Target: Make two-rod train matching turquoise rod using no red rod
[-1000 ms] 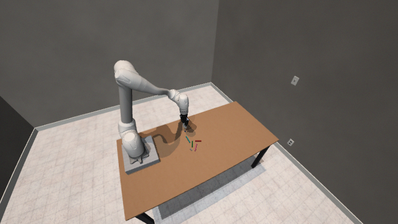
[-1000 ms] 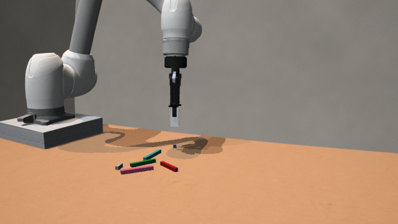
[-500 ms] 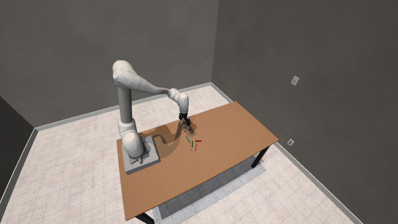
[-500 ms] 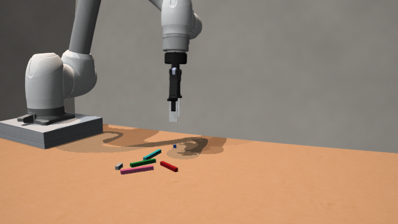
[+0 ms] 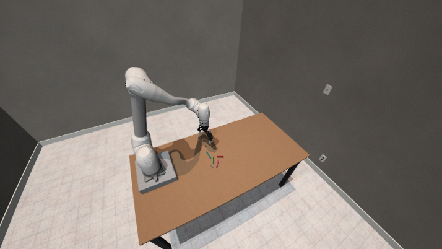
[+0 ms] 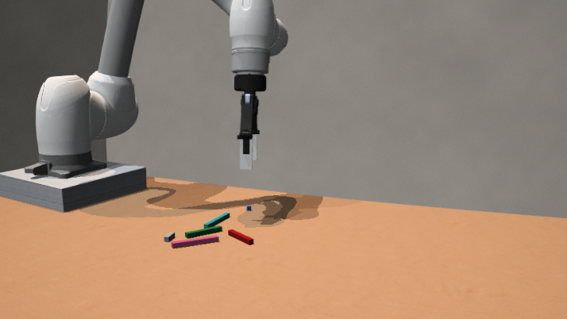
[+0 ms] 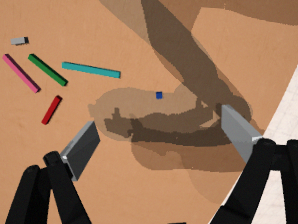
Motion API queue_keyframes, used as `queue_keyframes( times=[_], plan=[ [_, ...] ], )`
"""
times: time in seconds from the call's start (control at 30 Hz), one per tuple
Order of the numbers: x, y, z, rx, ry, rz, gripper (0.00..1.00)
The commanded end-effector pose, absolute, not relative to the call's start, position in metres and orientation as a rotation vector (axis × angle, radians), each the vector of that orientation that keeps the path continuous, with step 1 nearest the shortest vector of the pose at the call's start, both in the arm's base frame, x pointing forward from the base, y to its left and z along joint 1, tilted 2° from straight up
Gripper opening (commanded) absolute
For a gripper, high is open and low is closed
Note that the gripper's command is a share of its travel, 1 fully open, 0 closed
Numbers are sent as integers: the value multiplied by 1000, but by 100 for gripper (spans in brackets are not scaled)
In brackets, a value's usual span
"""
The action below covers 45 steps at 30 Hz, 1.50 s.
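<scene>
A small blue cube-like rod (image 5: 205,145) (image 6: 248,208) (image 7: 159,95) lies alone on the table. A turquoise rod (image 5: 208,155) (image 6: 217,220) (image 7: 91,70) lies apart from it. A green rod (image 5: 213,160) (image 6: 203,232) (image 7: 48,70) lies between the turquoise rod and a pink rod (image 5: 217,164) (image 6: 195,242) (image 7: 21,73), touching neither. A short grey rod (image 5: 212,166) (image 6: 169,236) (image 7: 19,41) lies near the ends of the green and pink rods. My gripper (image 5: 205,138) (image 6: 249,159) (image 7: 157,124) is wide open and empty, above the table near the blue rod.
A red rod (image 5: 220,157) (image 6: 241,236) (image 7: 52,110) lies near the green and pink rods, apart from both. The arm's base stands on a grey block (image 5: 169,165) (image 6: 104,190) at one end of the table. The table's far edge runs close behind the gripper.
</scene>
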State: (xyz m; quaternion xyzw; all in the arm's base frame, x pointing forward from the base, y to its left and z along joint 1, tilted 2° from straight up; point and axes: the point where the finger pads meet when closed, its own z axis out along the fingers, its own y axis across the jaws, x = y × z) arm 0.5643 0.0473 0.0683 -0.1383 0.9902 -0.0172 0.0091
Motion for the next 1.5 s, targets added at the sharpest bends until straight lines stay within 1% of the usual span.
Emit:
queue_keyframes(
  times=[0.0, 0.07, 0.3, 0.37, 0.4, 0.87, 1.07, 1.1, 1.47],
  plan=[
    [567, 30, 67, -493, 3085, -54, 100],
    [571, 0, 66, -595, 3068, -54, 100],
    [575, -56, 63, -778, 3029, -55, 100],
    [575, -56, 63, -778, 3029, -55, 100],
    [574, -80, 62, -855, 3009, -55, 100],
    [559, -194, 55, -1212, 2888, -59, 100],
    [555, -209, 55, -1259, 2869, -59, 100],
    [555, -209, 55, -1259, 2869, -59, 15],
    [555, -209, 55, -1259, 2869, -59, 15]
  ],
)
